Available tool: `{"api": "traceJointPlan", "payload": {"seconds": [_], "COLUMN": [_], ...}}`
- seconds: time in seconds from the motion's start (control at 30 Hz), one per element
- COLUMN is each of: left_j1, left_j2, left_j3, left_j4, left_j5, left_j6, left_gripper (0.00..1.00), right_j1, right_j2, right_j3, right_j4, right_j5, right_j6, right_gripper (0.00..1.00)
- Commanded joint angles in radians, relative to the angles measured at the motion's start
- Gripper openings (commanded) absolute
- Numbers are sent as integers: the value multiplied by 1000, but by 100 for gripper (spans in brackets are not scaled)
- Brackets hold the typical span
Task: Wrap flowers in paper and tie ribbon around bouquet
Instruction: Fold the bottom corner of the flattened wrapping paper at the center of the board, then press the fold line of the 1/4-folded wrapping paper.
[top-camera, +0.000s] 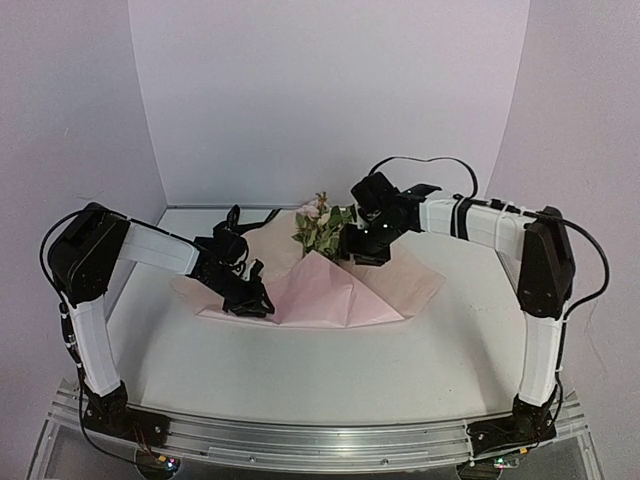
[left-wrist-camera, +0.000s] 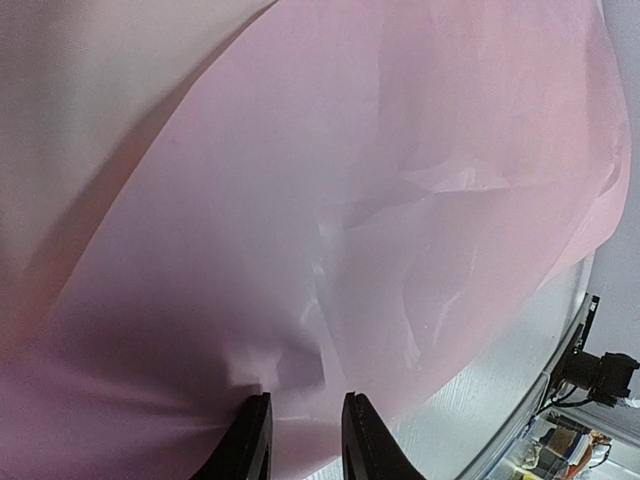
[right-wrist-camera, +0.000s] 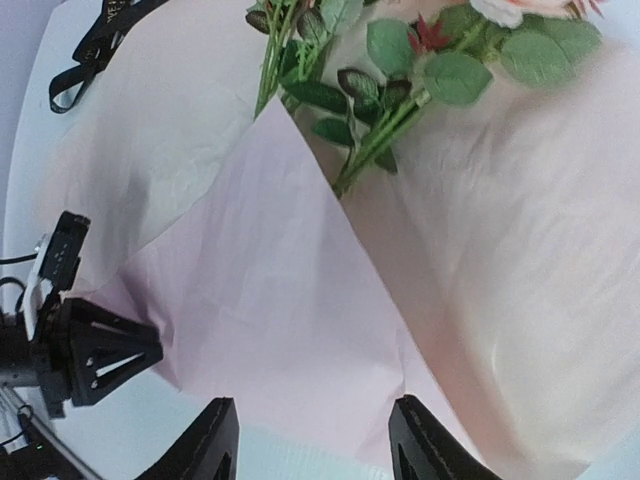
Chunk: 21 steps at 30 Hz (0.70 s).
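The pink paper (top-camera: 340, 295) lies spread mid-table, with one flap folded over into a raised peak. The flowers (top-camera: 322, 225) rest on its far side; their leaves and stems (right-wrist-camera: 400, 70) run under the fold. My left gripper (top-camera: 250, 295) is down at the paper's left edge. In the left wrist view its jaws (left-wrist-camera: 305, 425) stand a narrow gap apart, the tips against creased paper (left-wrist-camera: 350, 200). My right gripper (top-camera: 365, 245) hovers by the stems, open wide (right-wrist-camera: 315, 430) over the flap (right-wrist-camera: 270, 300), holding nothing. The black ribbon (right-wrist-camera: 95, 45) lies loose behind the paper's left corner.
White walls close in the table at the back and on both sides. The left arm's black gripper body (right-wrist-camera: 90, 355) shows at the left of the right wrist view. The bare tabletop (left-wrist-camera: 520, 400) runs past the paper toward the rail at the near edge.
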Motion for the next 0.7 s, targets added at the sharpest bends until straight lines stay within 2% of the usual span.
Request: {"api": "traceJointPlan", "payload": {"seconds": [0.0,0.33,0.53,0.67], "left_j1": [6,23,40,39], "left_j2": [31,14,-17,-52], "left_j3": [-3,-32,-43,-17], "left_j4": [11,18,23,38], "left_j5": [-61,-81,-77,-63], "left_j6": [-12,-11,26,54], "left_gripper": [25,25,28,37], "right_j1": [51,21,2,2], "right_j2": [-77,19,-3,-5], "right_j3": [-149,-269,-360,-384], "right_j4": [67,96,96,95], "right_j5": [-45,24,47,57], "right_j6": [117,270,339,365], "right_gripper": [47,26,23,22]}}
